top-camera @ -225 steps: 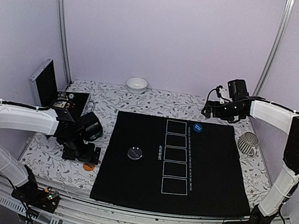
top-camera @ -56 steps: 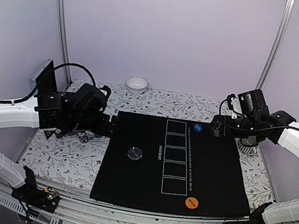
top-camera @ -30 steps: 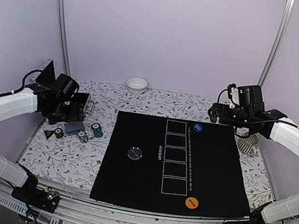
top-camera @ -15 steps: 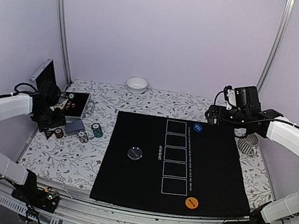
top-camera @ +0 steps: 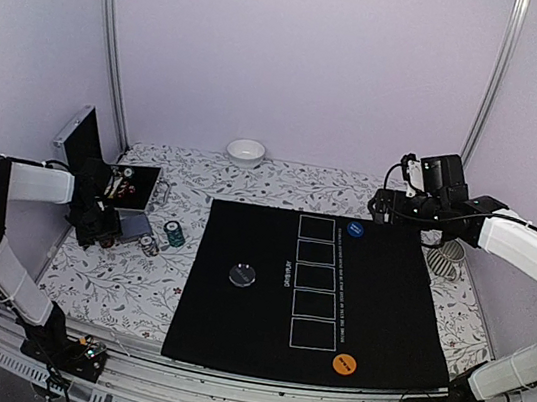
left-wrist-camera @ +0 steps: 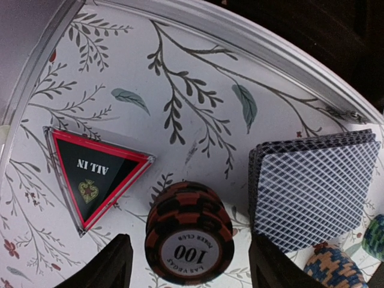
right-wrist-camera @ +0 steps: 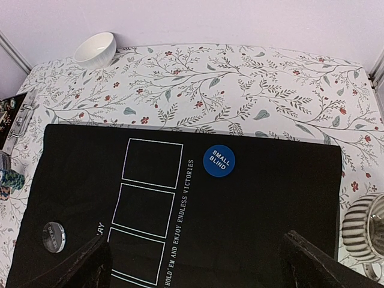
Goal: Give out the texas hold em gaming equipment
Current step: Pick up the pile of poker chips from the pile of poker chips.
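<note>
Left gripper [left-wrist-camera: 189, 269] straddled red-and-black striped poker chip stack [left-wrist-camera: 189, 228]
Its half-spread jaws cleared both sides; right gripper [right-wrist-camera: 198, 269] gaped wide above the black rectangular mat [right-wrist-camera: 270, 198].

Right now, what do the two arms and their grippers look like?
The left arm and the right arm have white shell links, black joints and thin black cables. The left gripper and the right gripper are black, each with two plain dark fingers.

I see soft, even light with a violet cast; shadows faint. Left wrist view bows at its edges, chips [left-wrist-camera: 189, 240] sharp up close. The mat [top-camera: 228, 337] reads flat black.
</note>
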You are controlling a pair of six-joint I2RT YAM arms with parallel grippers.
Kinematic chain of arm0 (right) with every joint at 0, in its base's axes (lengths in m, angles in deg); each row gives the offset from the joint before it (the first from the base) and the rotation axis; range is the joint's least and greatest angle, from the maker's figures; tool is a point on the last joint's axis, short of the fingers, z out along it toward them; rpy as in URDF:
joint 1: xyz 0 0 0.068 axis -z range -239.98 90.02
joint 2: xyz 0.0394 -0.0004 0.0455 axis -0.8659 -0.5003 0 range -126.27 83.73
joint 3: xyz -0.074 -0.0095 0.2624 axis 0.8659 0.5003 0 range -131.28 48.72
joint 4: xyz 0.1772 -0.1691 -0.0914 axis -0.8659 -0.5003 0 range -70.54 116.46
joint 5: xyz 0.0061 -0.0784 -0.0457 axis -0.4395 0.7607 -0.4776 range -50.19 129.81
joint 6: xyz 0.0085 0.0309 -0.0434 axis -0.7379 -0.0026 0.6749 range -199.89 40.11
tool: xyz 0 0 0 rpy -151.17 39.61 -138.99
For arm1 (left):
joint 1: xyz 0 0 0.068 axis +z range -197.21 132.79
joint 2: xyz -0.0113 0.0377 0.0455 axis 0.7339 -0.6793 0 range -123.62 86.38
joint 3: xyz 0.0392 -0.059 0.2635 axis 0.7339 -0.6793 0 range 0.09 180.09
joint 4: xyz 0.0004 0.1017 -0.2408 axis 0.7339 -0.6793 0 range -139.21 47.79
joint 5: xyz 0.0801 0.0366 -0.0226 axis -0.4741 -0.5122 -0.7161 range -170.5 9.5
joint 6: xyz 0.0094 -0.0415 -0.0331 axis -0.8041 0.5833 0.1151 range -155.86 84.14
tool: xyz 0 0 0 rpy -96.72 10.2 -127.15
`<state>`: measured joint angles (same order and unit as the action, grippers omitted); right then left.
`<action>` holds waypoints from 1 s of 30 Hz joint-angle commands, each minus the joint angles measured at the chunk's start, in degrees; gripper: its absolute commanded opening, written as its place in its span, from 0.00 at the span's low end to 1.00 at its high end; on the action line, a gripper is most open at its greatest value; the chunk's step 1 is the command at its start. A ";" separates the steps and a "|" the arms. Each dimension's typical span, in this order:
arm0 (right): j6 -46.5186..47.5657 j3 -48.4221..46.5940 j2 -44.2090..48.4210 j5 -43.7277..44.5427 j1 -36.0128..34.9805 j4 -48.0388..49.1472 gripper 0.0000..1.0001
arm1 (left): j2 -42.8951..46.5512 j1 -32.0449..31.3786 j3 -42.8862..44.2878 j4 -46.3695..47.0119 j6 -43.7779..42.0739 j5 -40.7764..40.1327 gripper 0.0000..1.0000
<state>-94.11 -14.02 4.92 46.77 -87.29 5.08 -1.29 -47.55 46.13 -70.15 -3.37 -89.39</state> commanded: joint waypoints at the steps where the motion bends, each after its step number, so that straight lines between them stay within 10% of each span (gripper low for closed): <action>1: 0.25 -0.32 -0.71 -0.04 0.24 0.91 0.99 | -0.51 0.61 -0.18 2.28 -0.99 0.11 0.68; 16: 0.28 -0.27 -0.43 -0.19 0.24 0.82 0.99 | 0.58 1.03 -0.33 1.36 -2.11 -1.72 0.33; 21: 0.33 -0.32 -0.42 -0.43 0.24 0.82 0.99 | 1.24 0.97 0.19 0.05 -2.77 -3.00 0.00; 30: 0.24 -0.35 0.19 -0.59 0.24 0.82 0.99 | 6.59 0.87 3.44 -3.97 -4.48 -3.15 0.00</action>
<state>-94.00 -14.02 4.62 46.71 -87.29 5.08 2.01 -47.18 46.63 -71.57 -6.12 -91.75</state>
